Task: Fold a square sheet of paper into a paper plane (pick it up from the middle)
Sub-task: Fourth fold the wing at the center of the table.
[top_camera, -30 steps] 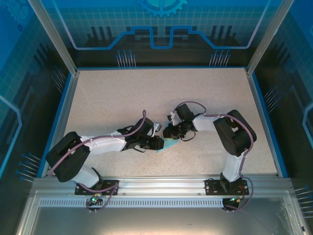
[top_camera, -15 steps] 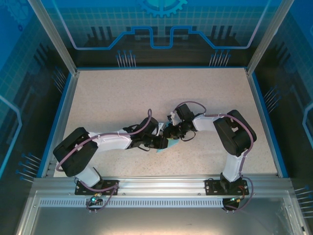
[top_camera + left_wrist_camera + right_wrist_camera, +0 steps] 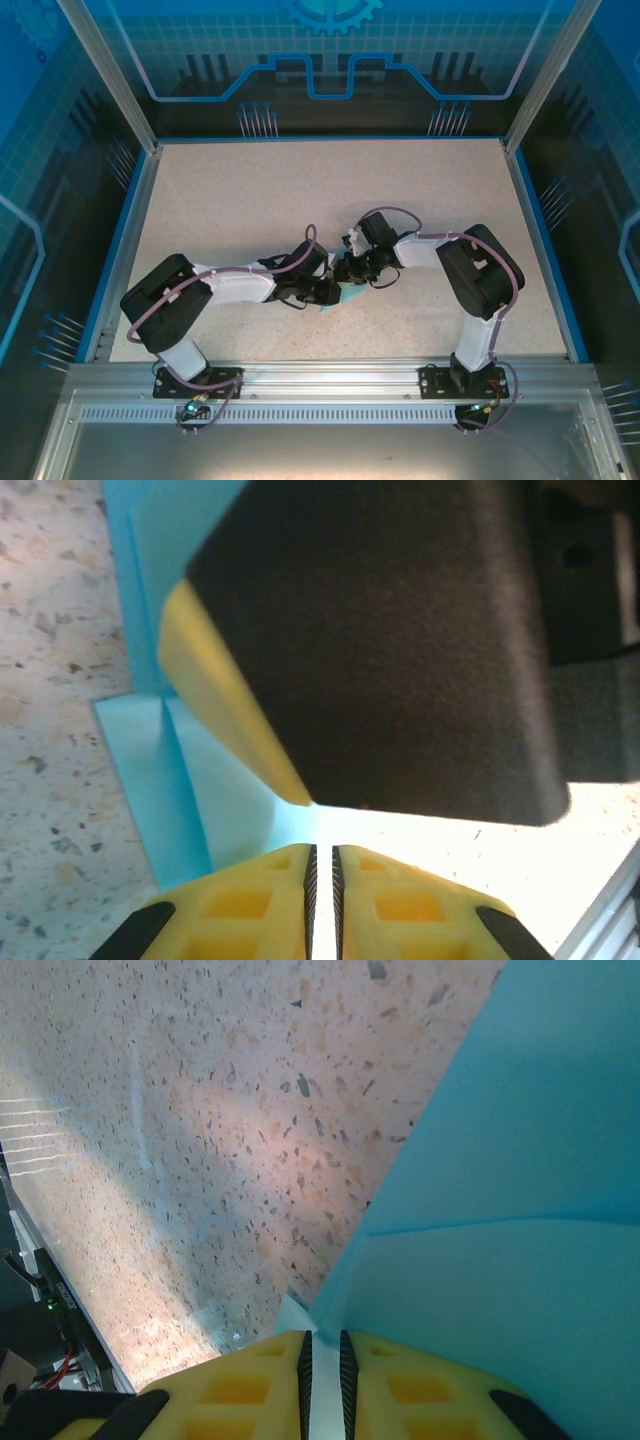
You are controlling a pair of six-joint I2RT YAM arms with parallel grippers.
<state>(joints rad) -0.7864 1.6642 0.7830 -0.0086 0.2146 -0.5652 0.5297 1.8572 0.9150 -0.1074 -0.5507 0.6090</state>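
**Location.** The paper lies at mid-width of the desk, closer to the near edge than the far one. In the top view only a small blue sliver of it shows, directly beneath the point where both arms meet. It is partly folded, with creases and overlapping layers on show, and it is not yet a dart.

**Left tool**. It reaches in from the left-edge side. In its wrist view the jaws are closed to a hairline slit. Glare washes out the slit, so I cannot tell whether paper is nipped there. The paper lies ahead and to the view's left, and a crease runs away from the tool. The right tool's dark finger with its yellow pad stands just ahead, very close.

**Right tool**. It reaches in from the right-edge side. Its jaws are nearly shut on a pale paper edge, and the paper fans away from the slit over the bare desk.

**Governing relation.** The tools face each other nose to nose with the paper between and under them, so neither arm is meaningfully nearer. In my judgement the next crease depends on the right tool's pinch holding. Clearance between the tools is minimal, so a clash is the main risk.
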